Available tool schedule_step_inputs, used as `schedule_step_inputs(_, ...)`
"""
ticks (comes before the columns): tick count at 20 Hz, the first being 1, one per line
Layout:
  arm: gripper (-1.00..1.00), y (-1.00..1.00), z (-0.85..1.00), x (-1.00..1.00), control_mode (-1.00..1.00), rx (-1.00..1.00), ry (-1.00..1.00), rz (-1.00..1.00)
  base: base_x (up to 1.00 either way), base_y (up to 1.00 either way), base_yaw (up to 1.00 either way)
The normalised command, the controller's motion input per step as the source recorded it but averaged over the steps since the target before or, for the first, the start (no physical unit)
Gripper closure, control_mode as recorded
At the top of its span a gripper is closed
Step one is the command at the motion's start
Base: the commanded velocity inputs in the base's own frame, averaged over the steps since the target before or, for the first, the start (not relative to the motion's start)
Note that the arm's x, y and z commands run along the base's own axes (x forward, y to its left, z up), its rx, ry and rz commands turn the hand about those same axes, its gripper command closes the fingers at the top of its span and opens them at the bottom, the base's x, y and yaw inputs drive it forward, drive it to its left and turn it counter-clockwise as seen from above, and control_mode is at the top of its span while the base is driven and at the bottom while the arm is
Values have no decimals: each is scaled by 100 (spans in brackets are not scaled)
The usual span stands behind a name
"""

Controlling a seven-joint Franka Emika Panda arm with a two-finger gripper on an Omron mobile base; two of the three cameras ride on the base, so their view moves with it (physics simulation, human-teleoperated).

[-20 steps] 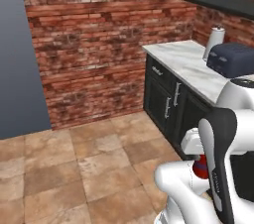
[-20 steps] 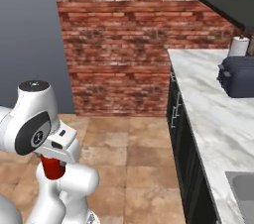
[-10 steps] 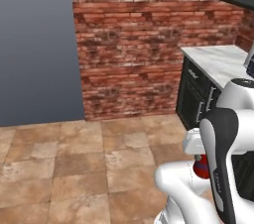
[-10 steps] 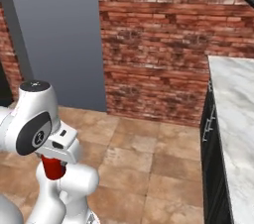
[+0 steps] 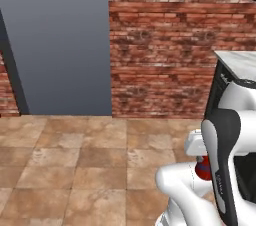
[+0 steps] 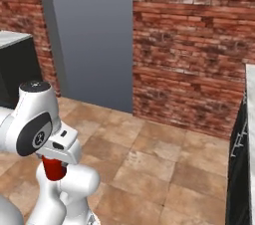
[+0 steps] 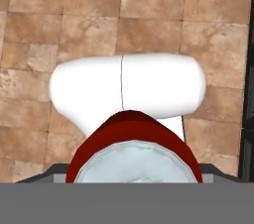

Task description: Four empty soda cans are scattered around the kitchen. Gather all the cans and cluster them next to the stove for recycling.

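Red soda can (image 6: 53,168) held in gripper (image 6: 54,162) jaws.

Red, silver-topped soda can (image 7: 134,153)

Red brick wall (image 5: 170,45), flat grey panel (image 5: 60,40) set into it, perhaps a doorway, brown stone-tile floor (image 5: 75,160), dark cabinet (image 6: 243,169) at right, pale counter (image 5: 242,62) above.
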Motion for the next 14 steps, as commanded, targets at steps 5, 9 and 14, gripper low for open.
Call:
schedule_step_inputs(5, 100, 0, 0, 0, 100, 0, 0, 0, 54, 1, 12)
schedule_step_inputs(9, 100, 0, 0, 0, 100, 0, 0, 0, 96, 0, -23)
schedule_step_inputs(14, 100, 0, 0, 0, 100, 0, 0, 0, 98, 9, -31)
